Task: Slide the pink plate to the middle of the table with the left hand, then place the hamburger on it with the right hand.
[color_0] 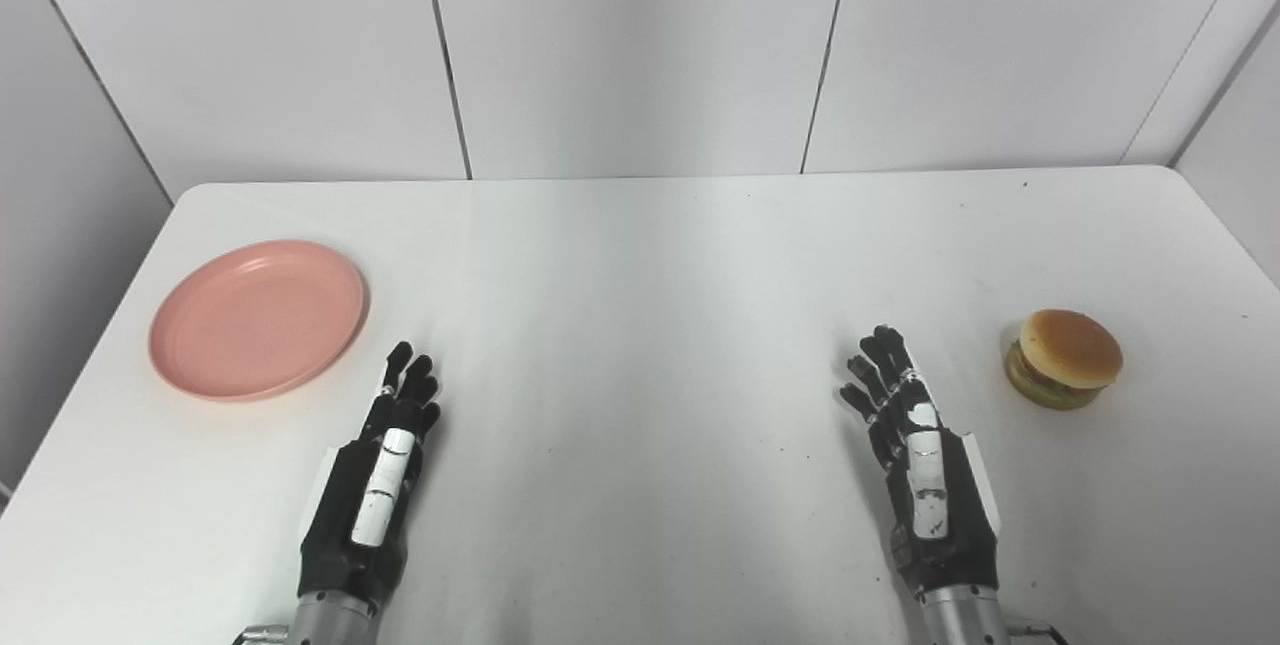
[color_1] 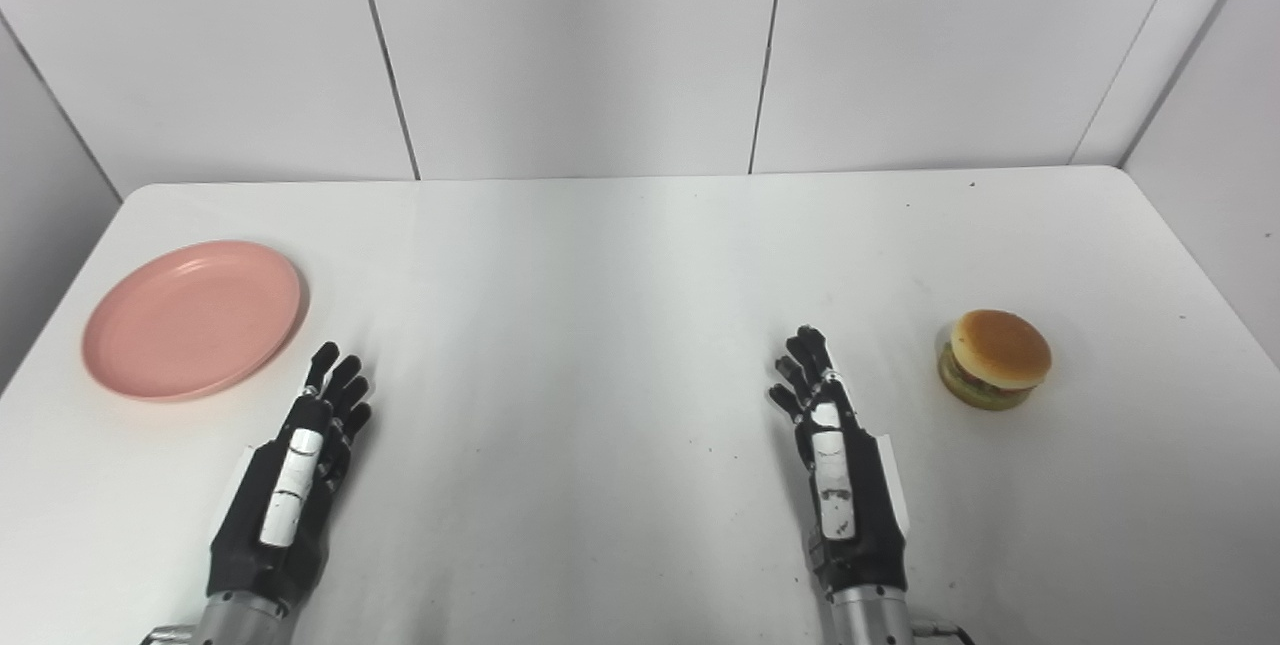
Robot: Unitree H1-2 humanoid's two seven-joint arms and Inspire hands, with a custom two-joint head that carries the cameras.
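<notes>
The pink plate [color_0: 257, 318] lies empty on the white table [color_0: 640, 255] at the left side. The hamburger [color_0: 1064, 358], with a tan bun, sits on the table at the right. My left hand [color_0: 378, 475] is open, fingers stretched forward, just right of and nearer than the plate, not touching it. My right hand [color_0: 915, 445] is open and empty, fingers apart, to the left of the hamburger with a clear gap between them. Both also show in the right eye view: left hand [color_1: 295, 470], right hand [color_1: 835, 455].
White wall panels [color_0: 640, 45] stand behind the table's far edge. The table's left edge runs close to the plate, and its right edge lies beyond the hamburger.
</notes>
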